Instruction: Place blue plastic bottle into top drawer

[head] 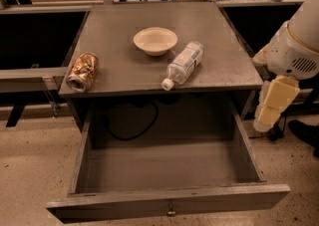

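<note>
The blue plastic bottle [185, 63] lies on its side on the grey tabletop [124, 70], with its white cap pointing at the front edge. It is just right of a cream bowl [155, 40]. The top drawer [164, 170] below is pulled fully open and holds nothing, and its small metal knob [171, 212] shows on the front panel. My gripper [265, 119] hangs pointing down off the table's right edge. It is above the bottle's level, holds nothing and touches nothing.
A dented gold-brown can [82, 71] lies at the table's front left corner. A black cable [130, 129] loops behind the drawer. Dark recessed bays flank the table on both sides. The white arm body [298, 46] fills the right edge.
</note>
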`<move>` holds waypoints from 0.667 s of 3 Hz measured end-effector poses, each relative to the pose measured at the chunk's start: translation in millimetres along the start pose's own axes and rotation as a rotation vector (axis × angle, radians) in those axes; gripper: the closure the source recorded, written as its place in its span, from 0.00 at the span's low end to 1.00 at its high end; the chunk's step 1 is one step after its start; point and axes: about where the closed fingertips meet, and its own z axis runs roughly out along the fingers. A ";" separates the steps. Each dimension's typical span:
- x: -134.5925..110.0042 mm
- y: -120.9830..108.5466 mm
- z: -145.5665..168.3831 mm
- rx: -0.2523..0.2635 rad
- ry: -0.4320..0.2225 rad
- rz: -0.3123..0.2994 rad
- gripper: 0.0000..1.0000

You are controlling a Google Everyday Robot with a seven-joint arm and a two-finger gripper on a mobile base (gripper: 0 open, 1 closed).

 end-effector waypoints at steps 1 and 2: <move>-0.7 -0.8 0.6 0.004 0.016 0.005 0.00; -21.4 2.9 14.6 -0.010 -0.020 -0.077 0.00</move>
